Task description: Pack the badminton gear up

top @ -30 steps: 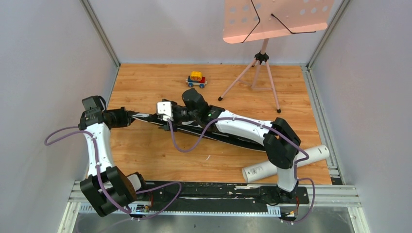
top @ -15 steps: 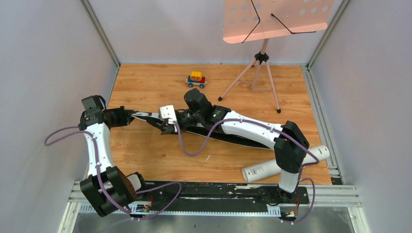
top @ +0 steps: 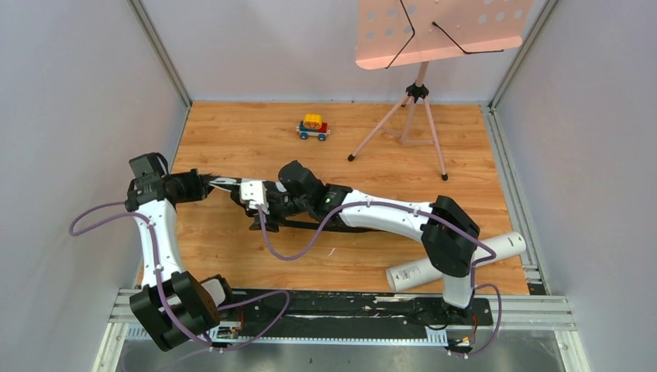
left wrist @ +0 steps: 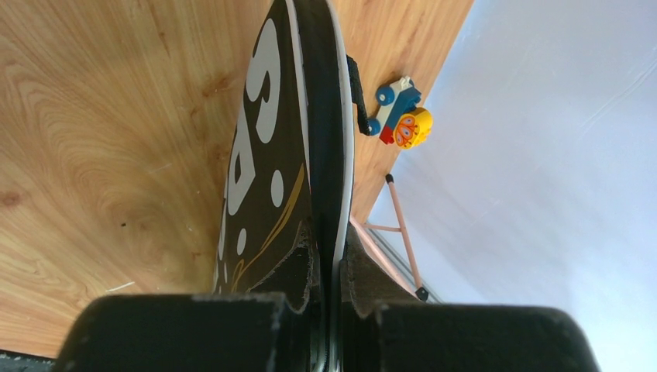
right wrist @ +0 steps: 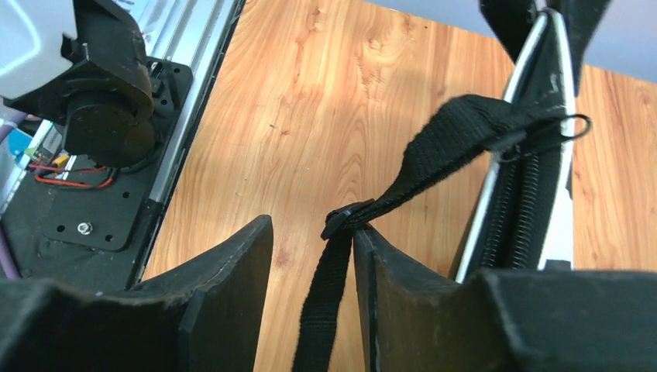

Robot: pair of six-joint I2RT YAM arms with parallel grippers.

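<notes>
The left pincer (left wrist: 331, 267) is clamped on the end of the black bag (left wrist: 263, 155), probably anchoring it for the other arm. The right pincer (right wrist: 310, 271) stands half-wide, with the strap (right wrist: 442, 147) loose between its jaws and the zipper (right wrist: 521, 194) just beside it.

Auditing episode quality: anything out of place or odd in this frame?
Yes. The bag's strap runs between the right claw's open fingers, unpinched, while the left claw clamps the black bag on edge. The white tube lies unpacked by the right arm's base.
</notes>
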